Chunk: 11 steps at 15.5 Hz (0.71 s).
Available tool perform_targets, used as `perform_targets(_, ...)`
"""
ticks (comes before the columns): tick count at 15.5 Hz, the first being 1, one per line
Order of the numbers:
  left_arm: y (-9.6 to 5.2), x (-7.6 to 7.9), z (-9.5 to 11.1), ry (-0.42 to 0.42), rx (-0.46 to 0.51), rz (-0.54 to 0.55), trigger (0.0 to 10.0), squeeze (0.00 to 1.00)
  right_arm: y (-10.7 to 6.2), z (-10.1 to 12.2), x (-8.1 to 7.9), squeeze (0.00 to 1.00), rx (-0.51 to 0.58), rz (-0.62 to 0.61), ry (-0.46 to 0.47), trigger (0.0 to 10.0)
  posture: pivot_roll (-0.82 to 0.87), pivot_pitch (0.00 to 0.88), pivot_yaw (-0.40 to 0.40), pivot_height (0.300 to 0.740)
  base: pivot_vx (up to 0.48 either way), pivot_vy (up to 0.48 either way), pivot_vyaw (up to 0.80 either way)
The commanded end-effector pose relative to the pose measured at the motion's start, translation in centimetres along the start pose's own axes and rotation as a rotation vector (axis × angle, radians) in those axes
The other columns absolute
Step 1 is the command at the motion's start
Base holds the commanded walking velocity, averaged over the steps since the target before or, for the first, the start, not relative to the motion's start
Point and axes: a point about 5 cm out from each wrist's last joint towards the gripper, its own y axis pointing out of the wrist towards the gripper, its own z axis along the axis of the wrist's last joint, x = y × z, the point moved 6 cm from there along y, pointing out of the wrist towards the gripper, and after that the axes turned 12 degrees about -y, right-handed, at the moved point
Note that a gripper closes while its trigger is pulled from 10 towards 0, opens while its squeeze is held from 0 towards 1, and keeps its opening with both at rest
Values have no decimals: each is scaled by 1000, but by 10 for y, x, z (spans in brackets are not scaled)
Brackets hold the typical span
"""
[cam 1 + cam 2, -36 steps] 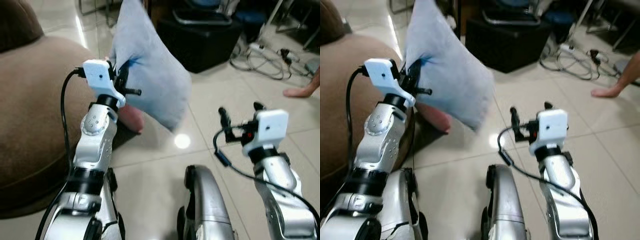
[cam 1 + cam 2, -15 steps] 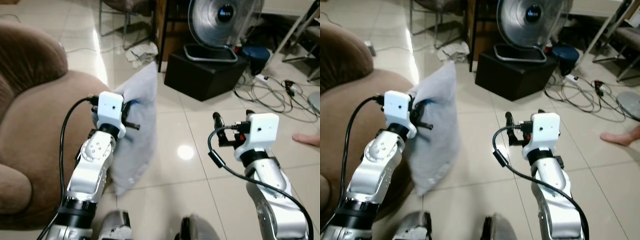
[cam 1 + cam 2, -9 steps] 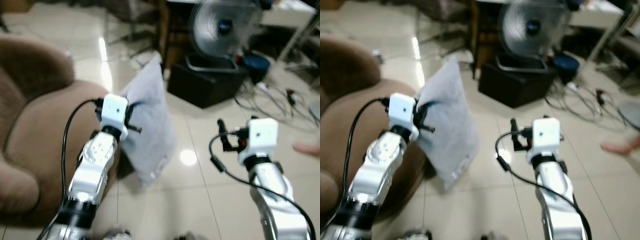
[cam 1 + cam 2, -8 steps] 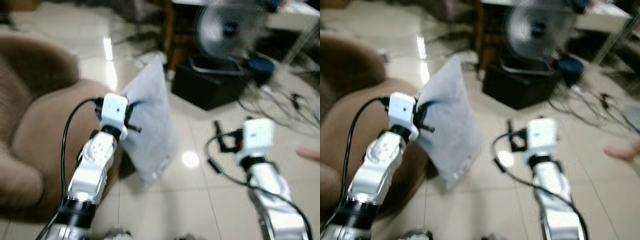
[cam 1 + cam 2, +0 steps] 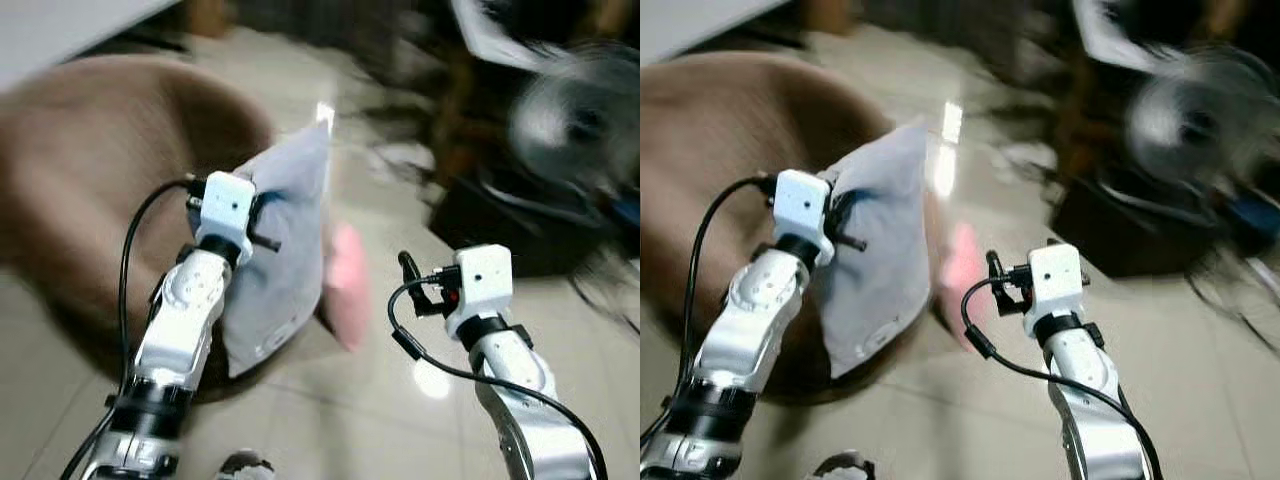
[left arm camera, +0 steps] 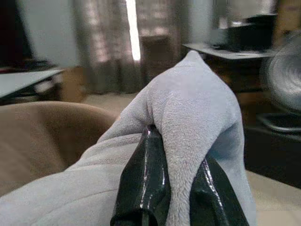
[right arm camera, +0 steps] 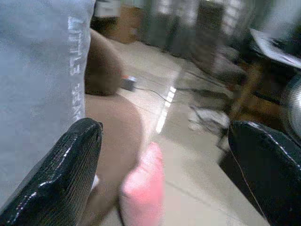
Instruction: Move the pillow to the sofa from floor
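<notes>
Black fingers [image 6: 143,183] of the left gripper [image 5: 262,215] were pinched tight on a fold of the grey pillow [image 5: 280,260], which hung off the floor right by the brown sofa [image 5: 90,190]. The right gripper [image 5: 408,270] was spread wide, holding nothing, near a pink thing [image 5: 347,283].

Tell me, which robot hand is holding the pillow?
The left gripper, shut on the grey pillow beside the brown sofa. The right gripper is open, holding nothing.
</notes>
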Motion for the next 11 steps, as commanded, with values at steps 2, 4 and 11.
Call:
perform_targets(2,15,12,15,10,50,-33,10000,0,0,-4,9,0,-7,-37,-11,10000,64,0,-83,740,388,0,800)
perform_targets(4,22,18,14,7,42,-53,10000,0,-1,-7,12,0,-13,-63,10,10000,61,0,-74,740,396,0,400)
perform_targets(11,52,28,10,31,11,-88,10000,0,-5,-12,5,0,-27,-41,-5,10000,53,1,-54,740,409,0,0)
